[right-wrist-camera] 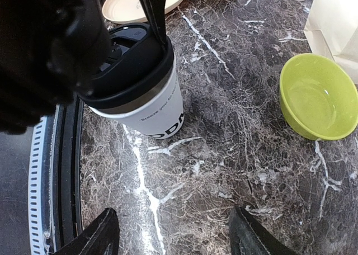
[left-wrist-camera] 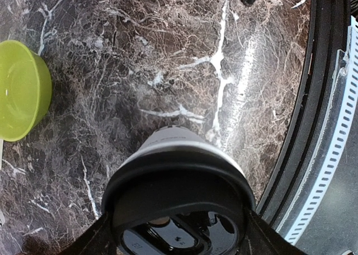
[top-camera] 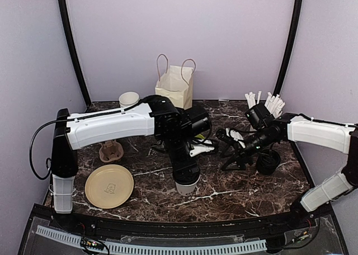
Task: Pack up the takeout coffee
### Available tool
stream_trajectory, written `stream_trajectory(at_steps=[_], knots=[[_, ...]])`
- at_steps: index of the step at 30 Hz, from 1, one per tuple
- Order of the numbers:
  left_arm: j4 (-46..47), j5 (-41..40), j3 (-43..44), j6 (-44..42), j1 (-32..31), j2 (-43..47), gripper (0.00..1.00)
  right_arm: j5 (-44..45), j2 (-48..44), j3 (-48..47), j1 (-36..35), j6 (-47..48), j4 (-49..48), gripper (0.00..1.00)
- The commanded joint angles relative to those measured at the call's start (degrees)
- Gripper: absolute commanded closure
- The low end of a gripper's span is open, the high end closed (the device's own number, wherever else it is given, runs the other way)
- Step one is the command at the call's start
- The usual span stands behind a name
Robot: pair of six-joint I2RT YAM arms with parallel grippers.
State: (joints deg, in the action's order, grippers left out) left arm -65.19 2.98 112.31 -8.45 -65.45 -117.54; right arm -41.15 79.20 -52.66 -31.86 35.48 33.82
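Top external view: the takeout coffee [top-camera: 187, 187] is seen near the front middle of the dark marble table [top-camera: 240, 188], close to the near edge. Its long axis is roughly vertical, with the black plastic lid on top and the white paper base below. In the right wrist view the cup appears to lean, and dark lettering is shown near its base. The base appears to meet the table, though this cannot be told for certain.

The left arm is stretched from its base on the left across to the centre, then bent down at the wrist over the cup. The left gripper [left-wrist-camera: 176, 238] is closed on the cup's lid, with a black finger pressed against each side of the round rim.

The right arm is reached in from the right, with its wrist held low and aimed towards the cup. The right gripper [right-wrist-camera: 179, 235] is held wide apart, with nothing between its fingers.

The table is glossy brown stone with white veins. A smooth lime-green bowl [right-wrist-camera: 319, 98] is set beside the cup. A round beige plate [top-camera: 109, 185] lies to the left, and a cream paper bag [top-camera: 175, 86] with loop handles stands at the back.
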Motion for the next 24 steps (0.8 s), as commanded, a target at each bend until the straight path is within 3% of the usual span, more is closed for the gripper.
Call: stream_trajectory(at_steps=[1, 15, 24], knots=[[-1.94, 0.48, 1.94, -0.42, 0.06, 0.44, 0.26, -1.04, 0.43, 0.38, 0.25, 0.29, -0.48, 0.33], [-1.50, 2.65, 1.96, -0.56, 0.06, -1.31, 0.23, -0.95, 0.32, 0.48, 0.30, 0.29, -0.39, 0.33], [-2.35, 0.64, 4.63, 0.68, -0.07, -0.80, 0.28, -1.08, 0.41, 0.52, 0.30, 0.41, -0.33, 0.33]])
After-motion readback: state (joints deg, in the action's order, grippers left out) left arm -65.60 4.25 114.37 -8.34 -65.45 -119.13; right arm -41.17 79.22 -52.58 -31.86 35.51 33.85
